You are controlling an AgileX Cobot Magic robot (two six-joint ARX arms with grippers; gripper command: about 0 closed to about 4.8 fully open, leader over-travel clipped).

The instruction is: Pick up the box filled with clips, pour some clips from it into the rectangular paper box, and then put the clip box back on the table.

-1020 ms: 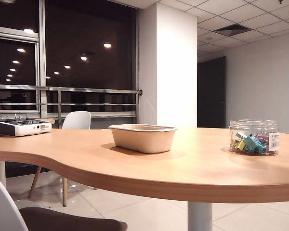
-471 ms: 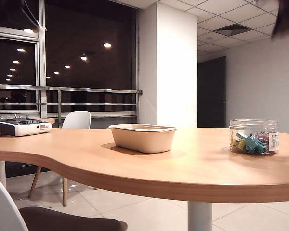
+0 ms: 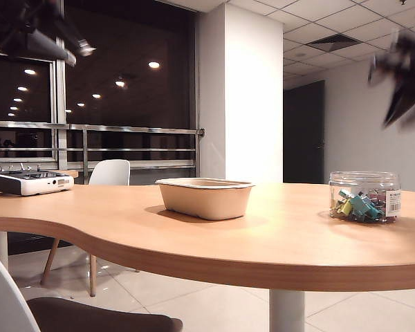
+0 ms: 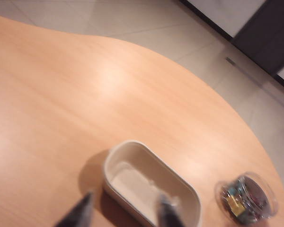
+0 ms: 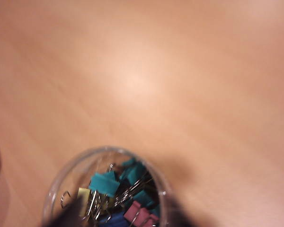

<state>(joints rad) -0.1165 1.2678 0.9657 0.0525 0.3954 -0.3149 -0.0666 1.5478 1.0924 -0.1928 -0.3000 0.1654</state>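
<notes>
The box filled with clips [image 3: 364,197] is a clear round jar standing on the table [image 3: 277,238] at the right, with teal, yellow and pink clips [image 5: 114,189] inside. The rectangular paper box [image 3: 205,198], a beige tray, sits empty at the table's middle. My right gripper [image 3: 404,100] hangs blurred in the air above the jar, open; in the right wrist view its dark fingertips [image 5: 61,218] frame the jar's mouth. My left gripper [image 4: 123,215] is open and high up to the left of the paper box [image 4: 189,198]. The left arm [image 3: 45,43] shows at the upper left.
A white-grey controller [image 3: 31,182] lies at the table's far left edge. A white chair [image 3: 111,173] stands behind the table, and another chair's back [image 3: 7,297] is at the near left. The table's curved edge runs across the front.
Both arms have come down into the exterior view, the left at the upper left and the right at the upper right. The jar and the paper box have not moved.
</notes>
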